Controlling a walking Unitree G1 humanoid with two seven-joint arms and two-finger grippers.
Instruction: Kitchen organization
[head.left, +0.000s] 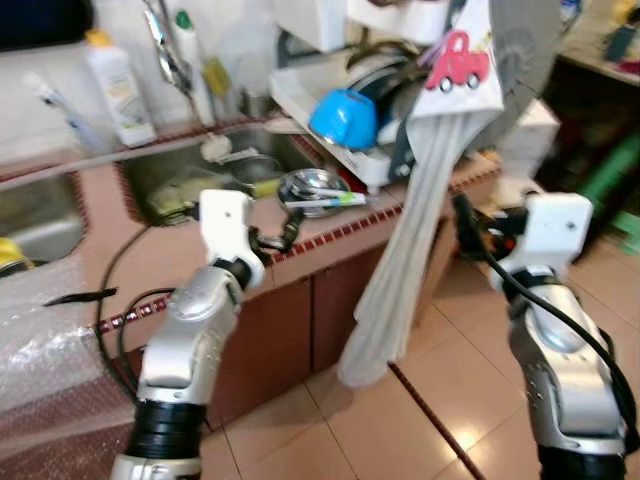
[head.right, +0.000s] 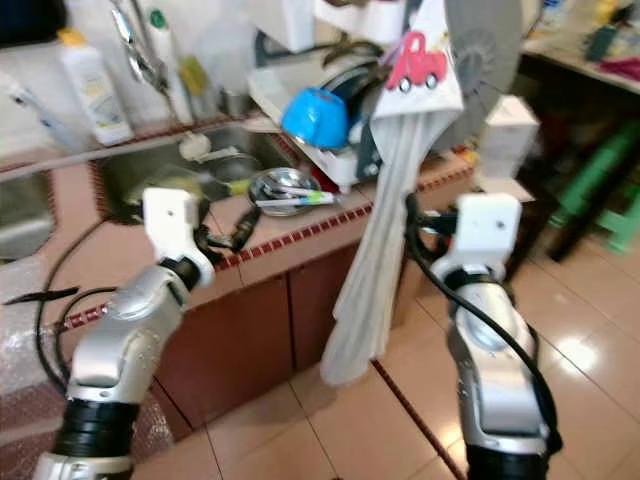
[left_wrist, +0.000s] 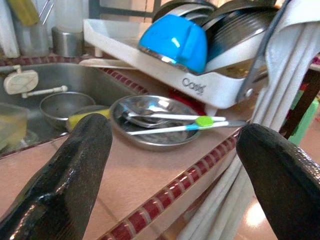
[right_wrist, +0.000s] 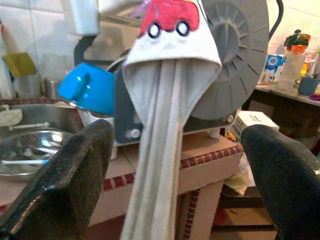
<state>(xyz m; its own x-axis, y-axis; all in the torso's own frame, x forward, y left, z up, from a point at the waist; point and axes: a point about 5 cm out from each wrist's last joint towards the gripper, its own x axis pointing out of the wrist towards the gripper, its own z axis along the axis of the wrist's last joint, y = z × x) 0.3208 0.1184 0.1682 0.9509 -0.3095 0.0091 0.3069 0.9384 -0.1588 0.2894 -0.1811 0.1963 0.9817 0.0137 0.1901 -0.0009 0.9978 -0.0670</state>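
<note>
A steel plate (head.left: 315, 187) holding a spoon and a green-and-blue-handled utensil (left_wrist: 200, 122) lies on the pink tiled counter (head.left: 340, 225) beside the sink (head.left: 190, 175). Behind it a white dish rack (left_wrist: 165, 70) carries a blue cup (head.left: 343, 117) and dark plates. A grey-white towel (head.left: 420, 220) with a red car print hangs from the rack past the counter edge. My left gripper (head.left: 278, 233) is open, hovering at the counter edge short of the plate. My right gripper (head.left: 470, 225) is open, level with the towel and just right of it, nothing between its fingers (right_wrist: 65, 175).
A detergent bottle (head.left: 118, 88) and faucet (head.left: 165, 50) stand behind the sink. A grey round fan (head.left: 525, 50) is at the rack's right, a white box (head.left: 530, 135) beyond it. Brown cabinet doors (head.left: 300, 320), a black cable (head.left: 110, 300), bubble wrap (head.left: 40, 340), tiled floor (head.left: 420, 400).
</note>
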